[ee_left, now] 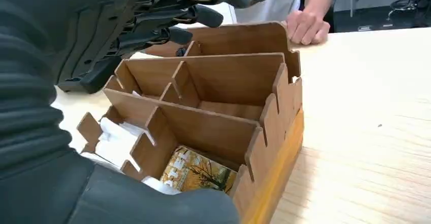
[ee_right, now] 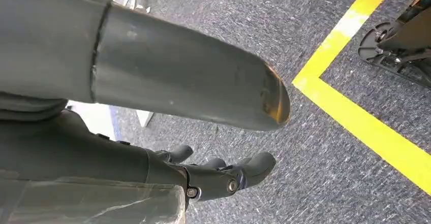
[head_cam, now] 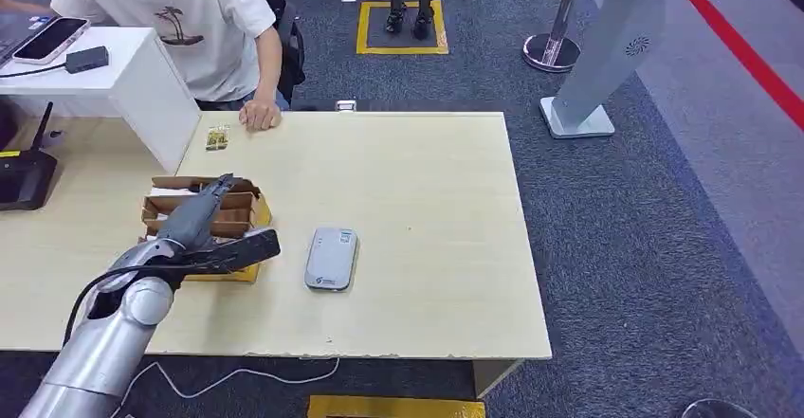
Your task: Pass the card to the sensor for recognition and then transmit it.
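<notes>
card (ee_left: 195, 171) sits in the box (ee_left: 264, 132) slot just under my left hand (ee_left: 167, 16), whose fingers are spread and hold nothing. i'm at the pickup step; next i must reach down and pinch it, then go to the sensor (head_cam: 332, 258).

A yellow card (ee_left: 195, 173) printed with a tree lies tilted in the wooden organiser's (ee_left: 223, 107) front compartment near the bench's left edge; the grey sensor (head_cam: 332, 258) lies flat mid-bench

Robot test lab; grey carpet (head_cam: 607, 247), yellow floor markings (head_cam: 403, 27), desk (head_cam: 417, 209).
</notes>
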You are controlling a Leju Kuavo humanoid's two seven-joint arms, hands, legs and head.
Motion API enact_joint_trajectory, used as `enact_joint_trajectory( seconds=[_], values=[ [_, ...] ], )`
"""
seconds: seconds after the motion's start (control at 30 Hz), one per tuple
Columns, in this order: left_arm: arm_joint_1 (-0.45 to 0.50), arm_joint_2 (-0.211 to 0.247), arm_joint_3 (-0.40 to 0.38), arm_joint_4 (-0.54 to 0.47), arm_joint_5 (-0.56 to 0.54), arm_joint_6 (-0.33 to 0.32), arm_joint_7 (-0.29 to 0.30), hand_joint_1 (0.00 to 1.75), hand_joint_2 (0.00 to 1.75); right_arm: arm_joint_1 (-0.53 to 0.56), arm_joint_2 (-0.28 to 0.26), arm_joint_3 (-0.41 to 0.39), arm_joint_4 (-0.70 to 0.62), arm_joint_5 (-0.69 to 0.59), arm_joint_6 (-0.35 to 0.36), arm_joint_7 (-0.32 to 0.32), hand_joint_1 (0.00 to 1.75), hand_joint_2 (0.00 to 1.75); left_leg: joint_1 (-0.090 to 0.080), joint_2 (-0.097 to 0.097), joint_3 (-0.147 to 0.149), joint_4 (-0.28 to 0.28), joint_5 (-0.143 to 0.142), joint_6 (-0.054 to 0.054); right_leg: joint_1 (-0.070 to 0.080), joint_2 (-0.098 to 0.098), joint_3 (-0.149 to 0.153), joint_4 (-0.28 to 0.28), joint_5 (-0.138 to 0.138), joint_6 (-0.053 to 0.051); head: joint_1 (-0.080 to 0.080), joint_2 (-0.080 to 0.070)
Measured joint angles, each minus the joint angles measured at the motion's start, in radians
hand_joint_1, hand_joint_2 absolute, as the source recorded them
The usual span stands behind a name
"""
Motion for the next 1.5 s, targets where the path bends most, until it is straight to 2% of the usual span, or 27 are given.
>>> enact_joint_trajectory(
  seconds=[0.5, 0.97, 1.5],
  values=[
    [-0.022, -0.002, -0.008, 0.003, 0.012, -0.005, -0.006, 0.0, 1.75, 0.0, 0.0, 0.001, 0.0, -0.002, 0.0, 0.002, 0.0, 0.0, 0.0, 0.0, 0.0, 0.0, 0.0, 0.0, 0.0, 0.0, 0.0, 0.0, 0.0, 0.0, 0.0, 0.0],
    [-0.001, 0.077, -0.023, -0.035, 0.042, -0.022, 0.014, 0.0, 1.75, 0.002, 0.0, 0.001, 0.0, -0.004, 0.0, -0.008, 0.0, 0.0, 0.0, 0.001, 0.0, 0.0, 0.0, 0.0, 0.0, 0.0, 0.0, 0.0, 0.0, 0.0, 0.0, 0.0],
    [0.069, 0.138, -0.032, -0.108, 0.071, -0.022, 0.014, 0.0, 1.75, 0.005, 0.0, 0.001, 0.0, -0.006, 0.0, -0.011, 0.0, 0.0, 0.0, 0.001, 0.0, 0.0, 0.0, 0.0, 0.0, 0.0, 0.0, 0.0, 0.0, 0.0, 0.0, 0.0]
  ],
)
